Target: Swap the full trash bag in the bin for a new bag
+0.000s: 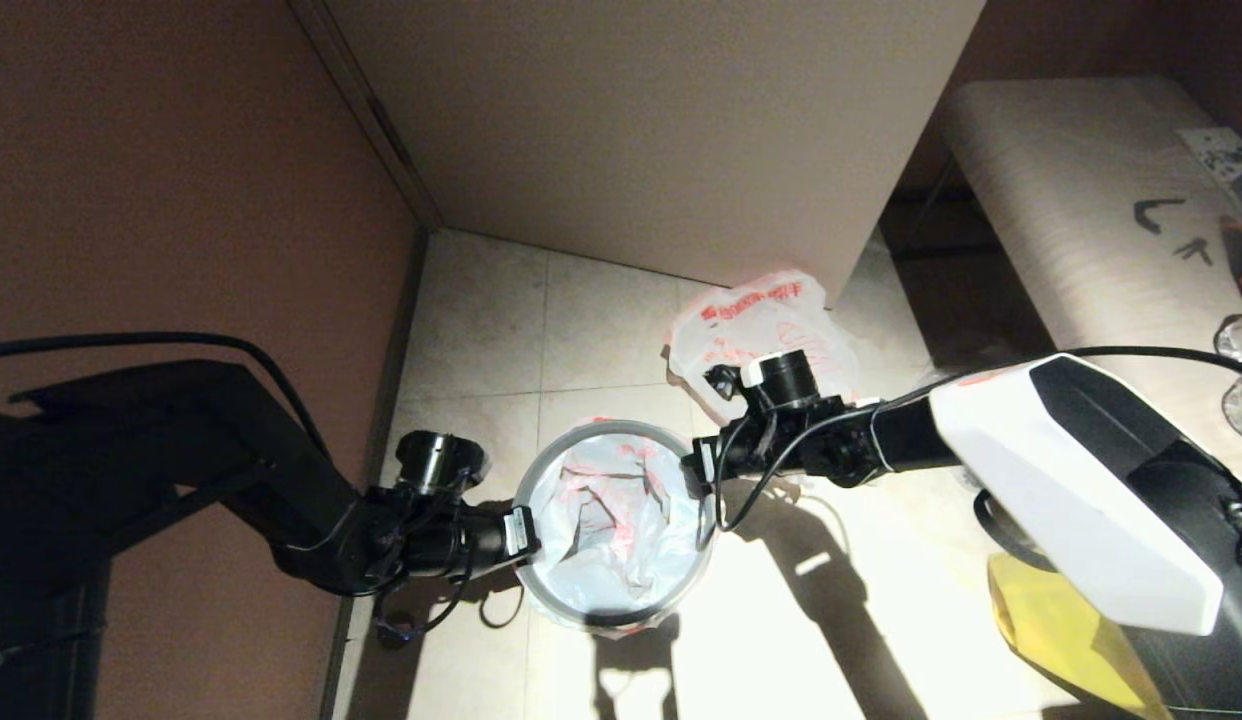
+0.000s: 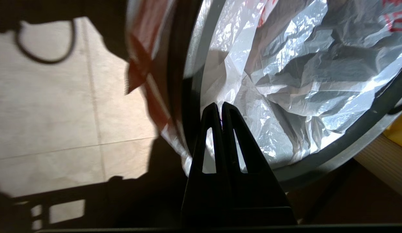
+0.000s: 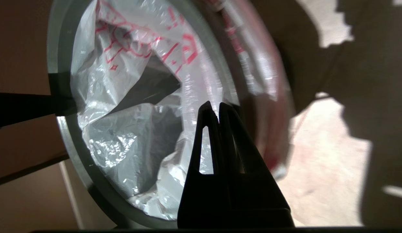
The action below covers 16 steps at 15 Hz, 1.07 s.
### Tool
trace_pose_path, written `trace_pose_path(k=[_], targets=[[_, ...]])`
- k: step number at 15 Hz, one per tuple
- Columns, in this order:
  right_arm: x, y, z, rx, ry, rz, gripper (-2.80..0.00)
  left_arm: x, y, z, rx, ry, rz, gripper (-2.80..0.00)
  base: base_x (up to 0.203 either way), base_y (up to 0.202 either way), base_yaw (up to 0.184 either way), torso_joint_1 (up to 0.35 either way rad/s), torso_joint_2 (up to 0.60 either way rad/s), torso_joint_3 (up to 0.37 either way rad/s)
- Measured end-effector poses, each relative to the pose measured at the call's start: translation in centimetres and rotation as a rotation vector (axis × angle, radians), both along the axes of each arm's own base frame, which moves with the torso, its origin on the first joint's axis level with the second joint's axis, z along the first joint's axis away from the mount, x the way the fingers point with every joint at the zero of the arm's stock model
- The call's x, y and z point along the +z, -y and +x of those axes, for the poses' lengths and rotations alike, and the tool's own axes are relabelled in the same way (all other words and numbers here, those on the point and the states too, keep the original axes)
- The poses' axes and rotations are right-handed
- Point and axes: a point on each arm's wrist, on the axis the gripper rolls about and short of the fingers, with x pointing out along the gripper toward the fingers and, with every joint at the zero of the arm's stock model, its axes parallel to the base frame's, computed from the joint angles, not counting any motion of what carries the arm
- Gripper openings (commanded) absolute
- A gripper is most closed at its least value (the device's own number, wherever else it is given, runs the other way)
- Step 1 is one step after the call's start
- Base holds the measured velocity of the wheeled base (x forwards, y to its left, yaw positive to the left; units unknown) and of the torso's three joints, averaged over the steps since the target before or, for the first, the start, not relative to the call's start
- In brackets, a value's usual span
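The bin [image 1: 613,427] stands on the floor tiles, its grey ring rim [image 2: 333,158] [image 3: 63,48] seated on top. The new bag [image 1: 621,520] lines it, thin and crinkled with red print [image 2: 301,64] [image 3: 123,129], and its red-edged top hangs over the outside. My left gripper [image 1: 529,530] [image 2: 219,105] is shut at the bin's left rim. My right gripper [image 1: 699,468] [image 3: 213,105] is shut at the right rim. I see nothing pinched in either. The full trash bag [image 1: 761,320] sits on the floor behind the bin, partly hidden by my right wrist.
A pale cabinet [image 1: 661,120] rises behind the bags and a brown wall [image 1: 181,180] runs along the left. A table [image 1: 1061,200] with small items stands at the right. A yellow bag [image 1: 1061,620] lies under my right arm.
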Motion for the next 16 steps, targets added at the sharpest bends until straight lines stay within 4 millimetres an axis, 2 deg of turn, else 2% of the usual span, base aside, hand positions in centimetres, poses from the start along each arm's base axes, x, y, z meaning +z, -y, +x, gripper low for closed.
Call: trace_pose_path(k=[4,8,12,16], targets=[[4.3,0.2,-3.3,-0.089,0.061,-0.058,-2.8,6.0,1.1,-1.8,-0.004,0.139,0.01,-2.8,0.0,0.0,0.0,0.0,0.0,0.0],[7.3,3.5,-6.2,-0.339,0.132,-0.218,-2.8,11.0,0.7,-5.7,0.058,0.274,0.064,-2.8,0.0,0.0,0.0,0.0,0.0,0.0],[9.2,7.2,-8.5,-0.507,0.158,-0.302,-2.8,13.3,0.4,-10.0,0.104,0.359,0.11,-2.8,0.0,0.0,0.0,0.0,0.0,0.0],[10.9,9.7,-10.5,-0.644,0.196,-0.347,-2.8,14.1,0.6,-12.1,0.149,0.411,0.151,-2.8,0.0,0.0,0.0,0.0,0.0,0.0]])
